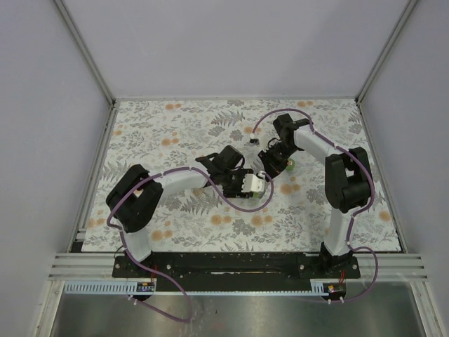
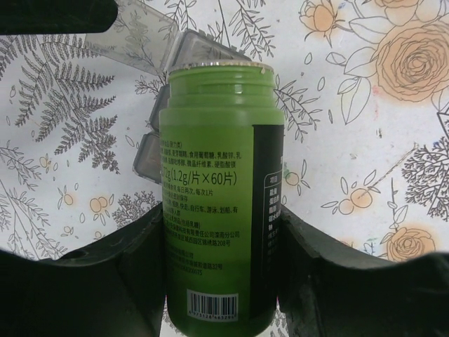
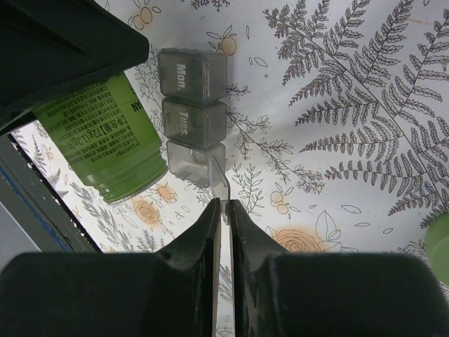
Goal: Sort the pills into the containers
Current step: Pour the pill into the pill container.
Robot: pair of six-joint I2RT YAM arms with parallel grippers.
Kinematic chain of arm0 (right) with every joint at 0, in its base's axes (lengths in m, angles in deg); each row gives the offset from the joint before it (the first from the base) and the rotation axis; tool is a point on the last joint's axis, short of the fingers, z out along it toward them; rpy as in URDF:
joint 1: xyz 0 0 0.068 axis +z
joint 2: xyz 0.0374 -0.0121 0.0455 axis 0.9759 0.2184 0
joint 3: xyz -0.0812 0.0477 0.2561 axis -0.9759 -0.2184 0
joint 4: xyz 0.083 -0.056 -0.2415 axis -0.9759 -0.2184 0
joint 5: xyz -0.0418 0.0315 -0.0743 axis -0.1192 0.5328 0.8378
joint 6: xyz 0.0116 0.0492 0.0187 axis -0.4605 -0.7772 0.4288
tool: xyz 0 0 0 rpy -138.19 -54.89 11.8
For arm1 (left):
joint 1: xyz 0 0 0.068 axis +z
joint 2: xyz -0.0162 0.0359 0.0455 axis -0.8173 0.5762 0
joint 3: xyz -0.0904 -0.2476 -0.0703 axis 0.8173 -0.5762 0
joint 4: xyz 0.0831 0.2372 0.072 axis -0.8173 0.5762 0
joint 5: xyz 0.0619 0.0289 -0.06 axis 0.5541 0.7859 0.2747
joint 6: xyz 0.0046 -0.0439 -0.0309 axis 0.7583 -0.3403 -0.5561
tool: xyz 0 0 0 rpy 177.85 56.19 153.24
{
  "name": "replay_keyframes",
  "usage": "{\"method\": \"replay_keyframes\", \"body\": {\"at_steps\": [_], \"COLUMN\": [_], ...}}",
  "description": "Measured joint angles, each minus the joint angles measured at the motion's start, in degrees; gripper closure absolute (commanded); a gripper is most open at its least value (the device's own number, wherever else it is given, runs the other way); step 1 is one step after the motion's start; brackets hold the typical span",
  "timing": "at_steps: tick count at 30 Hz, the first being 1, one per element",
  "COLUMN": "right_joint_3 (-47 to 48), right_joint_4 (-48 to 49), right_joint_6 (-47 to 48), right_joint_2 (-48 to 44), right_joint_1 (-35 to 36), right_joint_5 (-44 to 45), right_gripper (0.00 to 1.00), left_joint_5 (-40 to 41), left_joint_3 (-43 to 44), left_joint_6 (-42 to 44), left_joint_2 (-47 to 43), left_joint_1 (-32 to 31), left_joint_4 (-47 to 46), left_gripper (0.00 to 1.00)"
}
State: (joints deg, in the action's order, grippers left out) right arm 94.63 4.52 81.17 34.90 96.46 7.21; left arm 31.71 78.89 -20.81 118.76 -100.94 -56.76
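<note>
We are at the filling step: our left gripper (image 2: 221, 242) clamps the green bottle (image 2: 210, 175) beside the pill box (image 3: 193, 98), our right gripper (image 3: 224, 210) pinches a lid (image 3: 219, 179) open, so next we tip gently.

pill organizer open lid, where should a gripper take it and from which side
Pinch the free edge of the raised clear lid on the pill organizer, coming from the end of the strip beyond the Tues. cell. The lid stands up as a thin sheet, so jaws close flat across its faces. The right gripper is shut on it that way.
</note>
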Motion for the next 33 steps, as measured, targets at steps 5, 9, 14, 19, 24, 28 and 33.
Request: {"method": "replay_keyframes", "body": {"at_steps": [5, 9, 14, 19, 24, 28, 33], "right_joint_3": [0.0, 0.0, 0.0, 0.0, 0.0, 0.0, 0.0], "right_joint_4": [0.0, 0.0, 0.0, 0.0, 0.0, 0.0, 0.0], "right_joint_6": [0.0, 0.0, 0.0, 0.0, 0.0, 0.0, 0.0], "right_joint_2": [0.0, 0.0, 0.0, 0.0, 0.1, 0.1, 0.1], "right_joint_1": [0.0, 0.0, 0.0, 0.0, 0.0, 0.0, 0.0], "right_joint_5": [0.0, 0.0, 0.0, 0.0, 0.0, 0.0, 0.0], "right_gripper": [0.96, 0.96, 0.96, 0.96, 0.96, 0.96, 0.96], "left_joint_5": [1.4, 2.4, 3.4, 4.3, 4.9, 5.4, 5.9], "left_joint_3": [1.2, 2.1, 3.4, 5.1, 5.9, 6.0, 6.0], "left_joint_6": [1.4, 2.8, 4.1, 5.5, 6.7, 7.8, 8.9], "left_joint_2": [0.6, 1.2, 1.6, 2.0, 2.8, 3.2, 3.5], "left_joint_1": [0.0, -0.1, -0.5, -0.7, -1.0, -1.0, -1.1], "left_joint_4": [1.3, 2.4, 4.0, 4.8, 5.7, 6.3, 6.9], "left_gripper": [1.0, 1.0, 1.0, 1.0, 1.0, 1.0, 1.0]}}
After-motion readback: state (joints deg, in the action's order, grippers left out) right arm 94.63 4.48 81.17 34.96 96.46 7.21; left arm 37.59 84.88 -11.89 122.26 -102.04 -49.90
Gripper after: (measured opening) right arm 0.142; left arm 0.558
